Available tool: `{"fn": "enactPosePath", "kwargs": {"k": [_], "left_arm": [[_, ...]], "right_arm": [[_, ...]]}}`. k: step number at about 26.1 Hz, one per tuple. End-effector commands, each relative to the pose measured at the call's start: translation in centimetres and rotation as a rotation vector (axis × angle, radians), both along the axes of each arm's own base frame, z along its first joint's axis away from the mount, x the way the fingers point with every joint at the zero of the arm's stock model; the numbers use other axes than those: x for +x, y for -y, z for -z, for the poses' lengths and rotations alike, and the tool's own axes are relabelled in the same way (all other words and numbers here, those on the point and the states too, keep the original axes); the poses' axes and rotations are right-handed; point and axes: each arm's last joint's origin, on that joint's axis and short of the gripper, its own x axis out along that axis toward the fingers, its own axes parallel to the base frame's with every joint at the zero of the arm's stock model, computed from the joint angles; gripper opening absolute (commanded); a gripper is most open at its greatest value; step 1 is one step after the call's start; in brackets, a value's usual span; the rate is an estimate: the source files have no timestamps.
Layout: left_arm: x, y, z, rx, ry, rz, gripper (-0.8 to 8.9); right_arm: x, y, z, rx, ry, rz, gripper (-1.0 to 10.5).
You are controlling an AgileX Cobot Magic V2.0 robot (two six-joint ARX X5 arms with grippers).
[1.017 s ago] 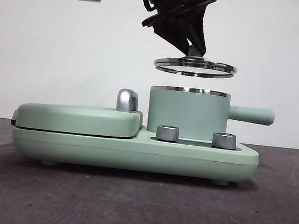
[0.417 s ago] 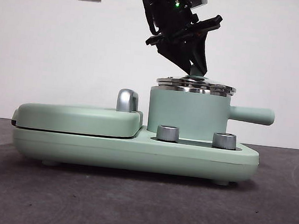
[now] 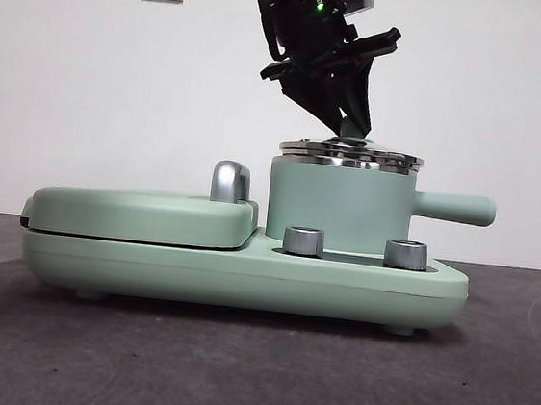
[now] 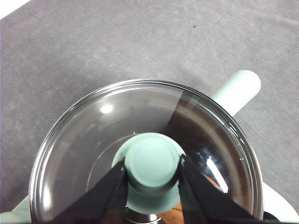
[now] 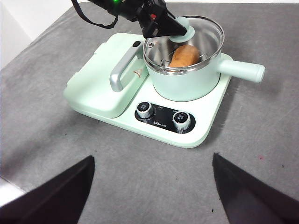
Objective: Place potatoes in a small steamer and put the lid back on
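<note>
Atop mint-green cylindrical steamer pot (image 3: 340, 208) with steel rim and straight side handle: round clear glass lid (image 4: 145, 158), held at rim. Left end effector (image 4: 153, 169) clamped on lid's mint-green knob (image 3: 352, 141). Orange-brown rough potato (image 5: 185, 55) inside pot. Right end effector (image 5: 152, 189) spread wide above grey desk (image 5: 261, 135), holding nothing.

Clear glossy glass lid (image 4: 93, 140) — steel rim; matte mint steamer (image 3: 338, 205).

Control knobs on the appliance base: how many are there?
2. One knob sits nearer the griddle side of the base's front panel; the other knob sits beside it, below the small steamer.
</note>
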Motion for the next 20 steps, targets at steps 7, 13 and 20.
{"fn": "enactPosePath", "kwargs": {"k": [7,13,20], "left_arm": [[1.1,-0.6,0.4,0.031,0.014,-0.007,0.17],[0.8,-0.6,0.6,0.018,-0.028,0.053,0.16],[0.2,0.2,0.5,0.036,0.003,0.103,0.19]], "right_arm": [[0.0,0.0,-0.3,0.025,0.007,0.007,4.0],[0.0,0.0,-0.4,0.027,0.011,0.012,4.0],[0.0,0.0,-0.4,0.026,0.012,0.015,4.0]]}}
